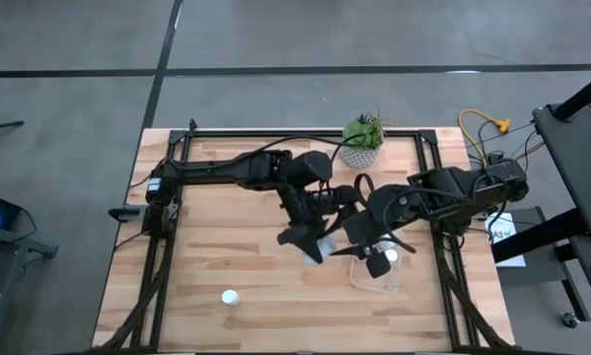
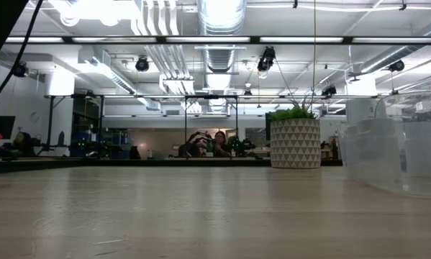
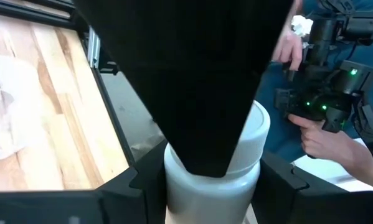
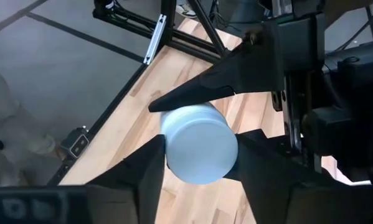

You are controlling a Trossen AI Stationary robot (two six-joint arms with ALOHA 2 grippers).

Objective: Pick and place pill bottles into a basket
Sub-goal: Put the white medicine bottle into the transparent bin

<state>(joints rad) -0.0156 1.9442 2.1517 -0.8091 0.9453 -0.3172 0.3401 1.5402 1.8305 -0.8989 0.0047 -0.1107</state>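
One white pill bottle [image 3: 214, 165] sits between both grippers above the table's middle; it also shows end-on in the right wrist view [image 4: 200, 152]. My left gripper [image 1: 313, 243] and my right gripper [image 1: 370, 248] meet there, both shut on it. The clear basket [image 1: 376, 276] stands just near-right of them with a white bottle [image 1: 392, 256] in it. Another bottle [image 1: 231, 297] stands on the table near the front left. Neither gripper shows in the low view. My left gripper pinches the bottle's body below its wider top [image 3: 181, 186] between its two fingers, one on each side. The bottle is lifted clear of the table. My right gripper's dark finger [image 3: 198, 93] crosses in front of it. My right gripper pinches the same bottle by its round side wall [image 4: 170, 163], one finger on each side, with the bottle's flat round end facing the wrist camera. A finger [image 4: 217, 84] of my left gripper lies on the bottle's side, across my own fingers. The bottle is clear of the table.
A pale pot with a green plant [image 1: 362, 143] stands at the table's far edge; it also shows in the low view [image 2: 296, 144], left of the basket [image 2: 395, 158]. A person's hands holding a dark device [image 3: 317, 124] show beyond the table.
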